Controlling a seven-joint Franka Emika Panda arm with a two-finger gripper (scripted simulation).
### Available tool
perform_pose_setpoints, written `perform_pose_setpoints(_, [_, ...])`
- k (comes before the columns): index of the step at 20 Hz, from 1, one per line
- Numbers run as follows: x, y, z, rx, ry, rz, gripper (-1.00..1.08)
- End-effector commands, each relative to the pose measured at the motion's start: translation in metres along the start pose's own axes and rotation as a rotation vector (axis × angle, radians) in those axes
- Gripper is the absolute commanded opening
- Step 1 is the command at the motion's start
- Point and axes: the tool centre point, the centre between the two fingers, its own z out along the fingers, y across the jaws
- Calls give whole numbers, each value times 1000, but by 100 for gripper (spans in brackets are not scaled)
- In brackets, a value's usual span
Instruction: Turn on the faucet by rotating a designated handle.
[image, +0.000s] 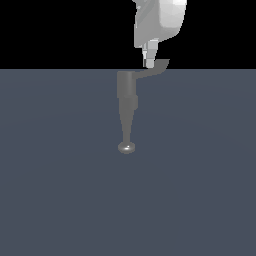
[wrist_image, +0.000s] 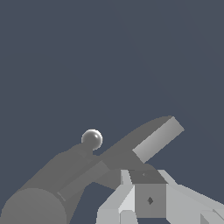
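Handle (image: 152, 70): thin flat grey lever, juts from the top of the faucet (image: 127, 97) body toward the exterior view's right, about 2 o'clock from the body, with a widened upturned paddle end at the far tip. In the wrist view the handle (wrist_image: 148, 142) runs up from the body, and its paddle face is lighter grey.

Faucet: matte grey cylinder body, standing near the far edge of the surface (image: 60, 190), centre of the exterior view. Spout (image: 126, 127) tapers from the body toward 6 o'clock and ends in a shiny round tip (image: 127, 147). In the wrist view the body (wrist_image: 39, 201) is large and close, and the tip (wrist_image: 92, 139) shows as a small glossy ball beyond it.

Fingers (image: 149, 61): white, pointing down, at 12 o'clock of the handle's mid-length, just beside the paddle's inner side. Looks touching or nearly so; contact can't be confirmed. Wrist view shows the fingers (wrist_image: 146, 199) near the inner end of the handle's paddle, with the handle reaching past them. Apart or together: cannot tell, the gap is not clearly shown in either view.

Arm (image: 157, 22): white, comes down from the top edge, at 1 o'clock of the faucet.

Surface: flat plain blue-grey. Backdrop (image: 60, 30) above it is solid black.
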Motion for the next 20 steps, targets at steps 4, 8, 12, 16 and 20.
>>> perform_pose_setpoints(4, [17,-11,1,2,1,12,-100])
perform_pose_setpoints(8, [27,-17,1,1,1,16,-100])
perform_pose_setpoints(12, [35,-24,2,0,2,20,-100])
perform_pose_setpoints(16, [44,-30,2,0,2,23,-100])
perform_pose_setpoints(20, [53,-36,2,-1,2,27,-100])
